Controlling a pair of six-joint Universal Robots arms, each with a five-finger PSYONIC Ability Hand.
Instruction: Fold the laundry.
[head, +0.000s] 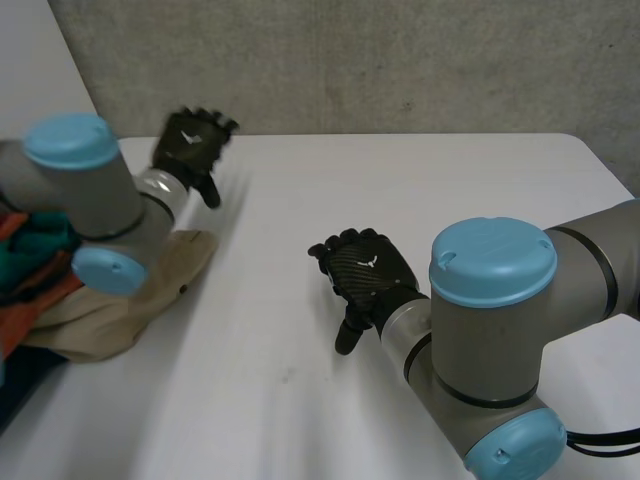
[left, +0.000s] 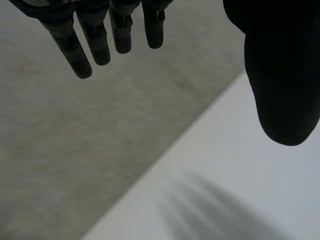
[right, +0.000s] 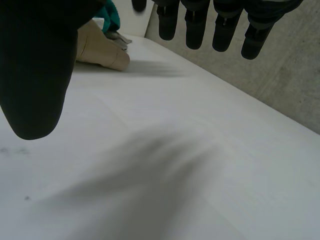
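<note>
Beige garment (head: 165, 280) lay at table's (head: 420, 190) left edge, long axis diagonal, tip toward left hand (head: 192, 145) | teal and orange clothes (head: 35, 265) heaped at its near end | both left hand and right hand (head: 365, 272) had fingers straight, apart, empty

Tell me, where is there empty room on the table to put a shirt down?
The white table is bare from the right hand to the far edge by the grey wall. A nearer bare patch lies between the beige cloth and the right arm. It's crowded at the left arm, where teal and orange clothes pile up.
</note>
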